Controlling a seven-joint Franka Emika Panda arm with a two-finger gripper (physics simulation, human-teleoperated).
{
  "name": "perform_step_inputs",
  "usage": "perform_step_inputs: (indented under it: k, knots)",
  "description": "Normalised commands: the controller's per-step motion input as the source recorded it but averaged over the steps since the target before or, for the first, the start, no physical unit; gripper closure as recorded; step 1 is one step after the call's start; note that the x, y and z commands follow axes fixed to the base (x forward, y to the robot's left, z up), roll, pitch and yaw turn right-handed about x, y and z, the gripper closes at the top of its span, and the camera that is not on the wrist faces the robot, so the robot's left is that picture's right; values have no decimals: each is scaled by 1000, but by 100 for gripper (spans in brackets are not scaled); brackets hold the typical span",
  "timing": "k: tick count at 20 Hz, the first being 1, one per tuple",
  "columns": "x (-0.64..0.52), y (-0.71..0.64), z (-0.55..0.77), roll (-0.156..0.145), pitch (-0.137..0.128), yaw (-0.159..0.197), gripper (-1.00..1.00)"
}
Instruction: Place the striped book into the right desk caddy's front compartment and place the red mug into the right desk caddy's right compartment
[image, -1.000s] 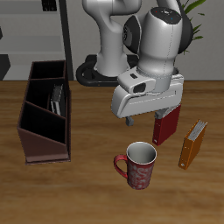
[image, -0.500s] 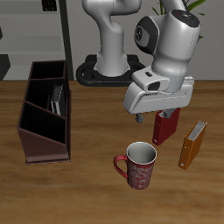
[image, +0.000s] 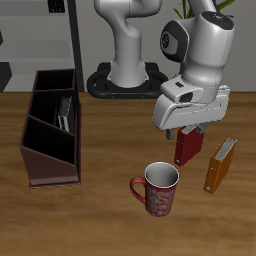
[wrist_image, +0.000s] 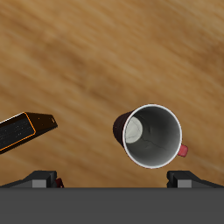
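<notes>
The red mug (image: 157, 189) stands upright on the table near the front edge, its handle turned toward the caddy. In the wrist view the red mug (wrist_image: 153, 134) shows its pale inside from above. My gripper (image: 186, 131) hangs open above the table, behind the mug and over a red book, holding nothing. Its fingertips (wrist_image: 44, 179) stand wide apart in the wrist view. The right desk caddy (image: 45, 160) lies at the table's far side from the gripper. The striped book (image: 65, 112) stands inside it, in a long narrow section beside a slanted divider.
A red book (image: 189, 148) stands upright just below the gripper. An orange book (image: 221, 165) stands beside it, and the orange book (wrist_image: 24, 129) also shows in the wrist view. The robot's base (image: 125, 80) is at the back, with a dark shelf behind the caddy.
The arm has swung sideways away from the caddy and risen a little, so the gripper now hangs over the red book. Mug, books and caddy have not moved.
</notes>
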Motion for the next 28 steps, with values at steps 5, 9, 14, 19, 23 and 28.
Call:
perform_step_inputs:
  k: [5,9,14,19,23,28]
  knots:
    - [40,24,-168,-10,3,56,-100]
    - [-69,40,-303,15,31,23,-100]
    - [-43,-16,-158,31,5,19,-100]
    - [-38,-166,-119,48,9,-12,-100]
    - [58,-105,-56,-11,0,15,-100]
    - [7,-110,-74,-18,1,18,-100]
